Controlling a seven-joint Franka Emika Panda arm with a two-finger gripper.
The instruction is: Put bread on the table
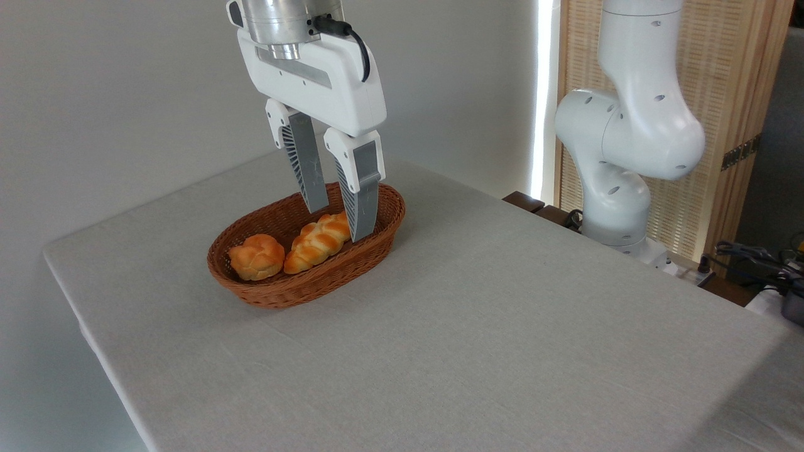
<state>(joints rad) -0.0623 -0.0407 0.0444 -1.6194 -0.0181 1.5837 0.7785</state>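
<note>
Brown wicker makes the basket, and both breads lie in it; the basket stands on the grey-beige counter.

The jaws hang from above w/ a gap between the two grey fingers, so we read them as open and holding nothing. Their tips are well above the rim of the basket. We cannot tell if one tip touches the loaf or only stands in front of it.

The bread of the task, a small round knotted bun, is below the jaws and well to their left, at the near left end of the basket. Between the bun and the jaws lies the longer braided loaf; its left end touches or almost touches the bun, and its right end reaches under the jaws.

So, in our judgement, nothing of the task is done yet: the bun is not gripped, not lifted, not on the counter. The jaws are nearer to the loaf than to the bun. What is left, approx.: bring the jaws left over the bun, go down around it, close, lift it out, then put it on free cloth beside the basket, e.g. in front or to the right.
</note>
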